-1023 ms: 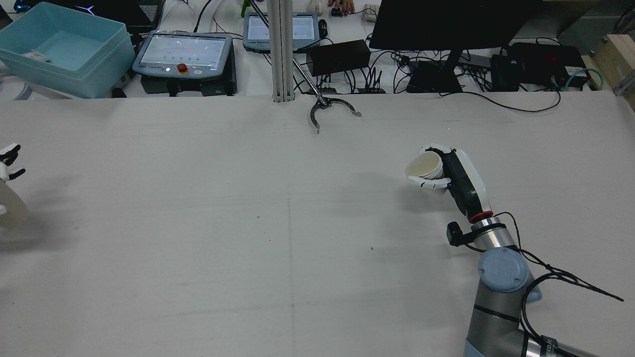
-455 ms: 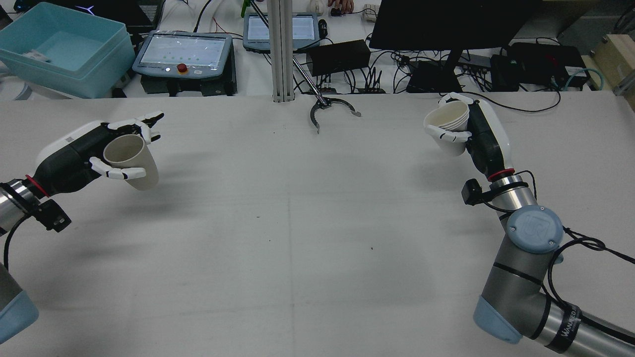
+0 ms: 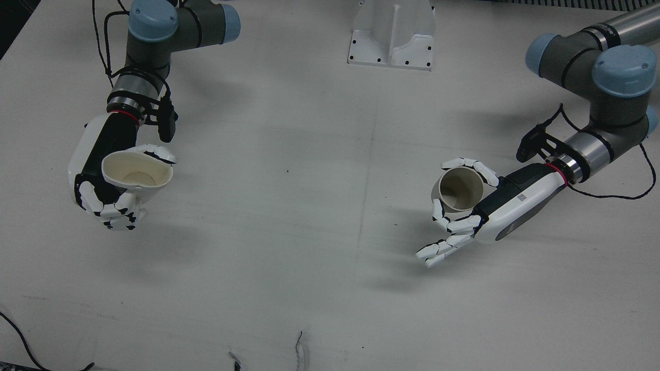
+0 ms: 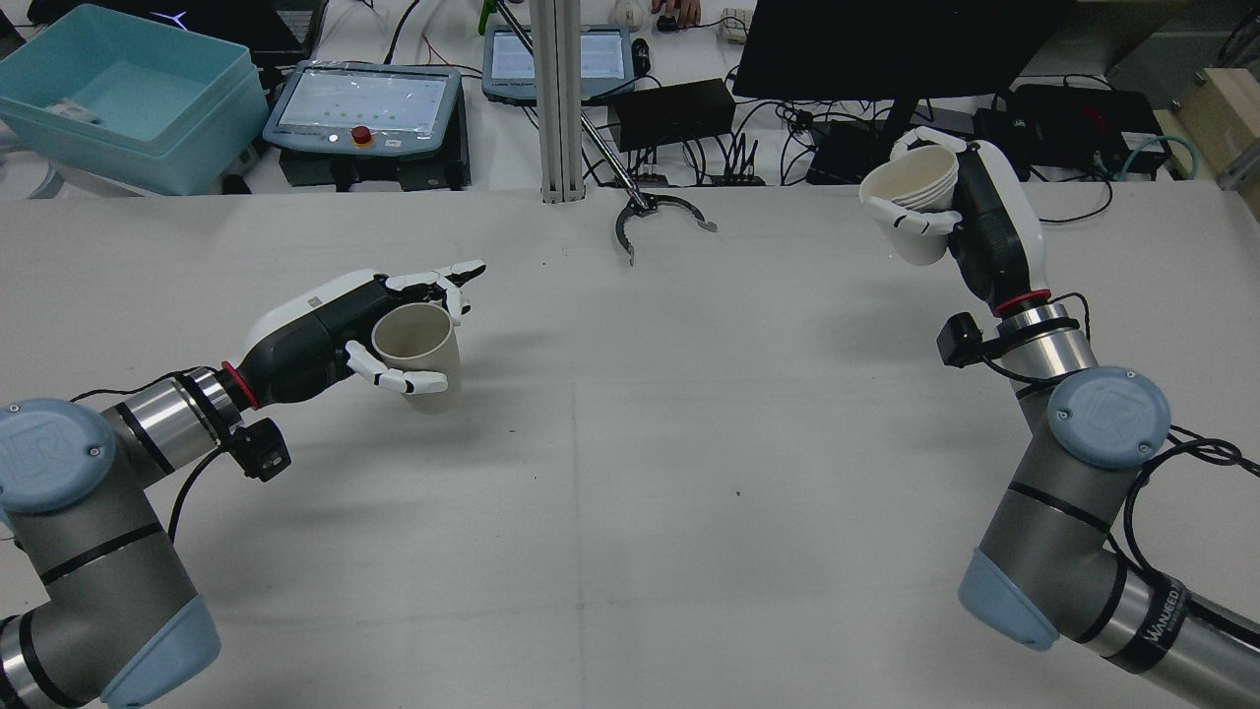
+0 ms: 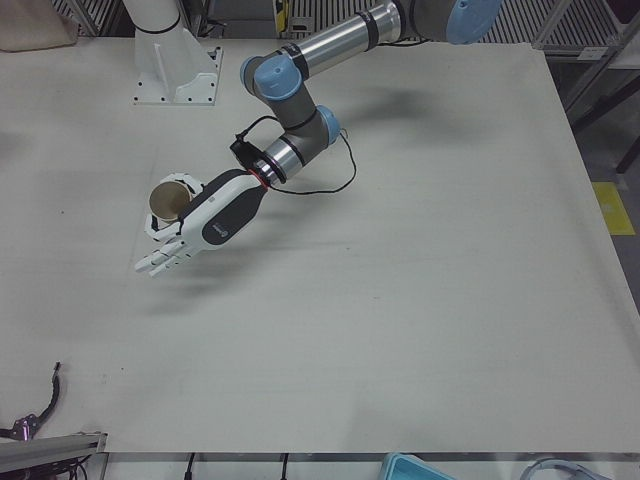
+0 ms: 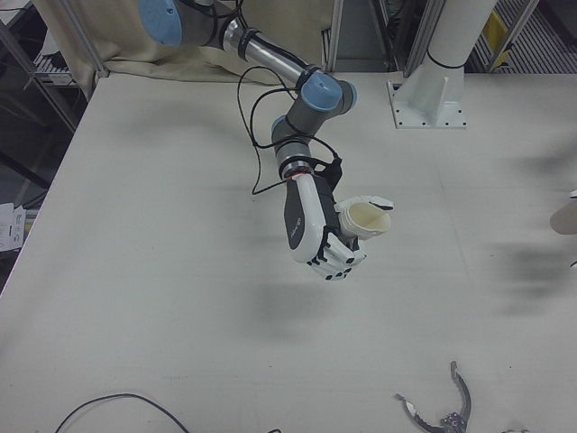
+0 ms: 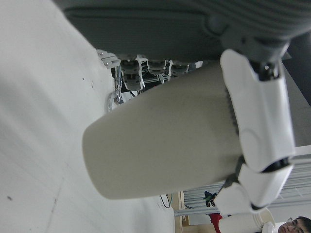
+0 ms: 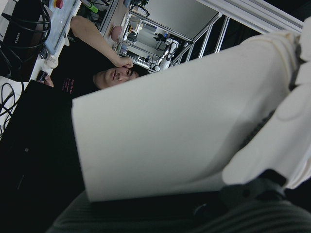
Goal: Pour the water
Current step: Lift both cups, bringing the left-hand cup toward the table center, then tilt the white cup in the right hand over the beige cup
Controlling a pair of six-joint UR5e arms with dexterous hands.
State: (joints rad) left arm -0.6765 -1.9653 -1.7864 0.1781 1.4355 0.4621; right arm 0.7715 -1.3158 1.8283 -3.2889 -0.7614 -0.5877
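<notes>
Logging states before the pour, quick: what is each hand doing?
Left hand: shut on a beige paper cup.
Right hand: shut on a stack of white paper cups.

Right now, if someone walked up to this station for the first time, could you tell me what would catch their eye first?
Each raised robot hand holds a cup or a stack of cups off the bare white table. The left robot hand grips a beige paper cup on the left of the rear view; the right robot hand holds a stack of white paper cups high at the far right. A dark metal claw tool lies at the far edge.
</notes>
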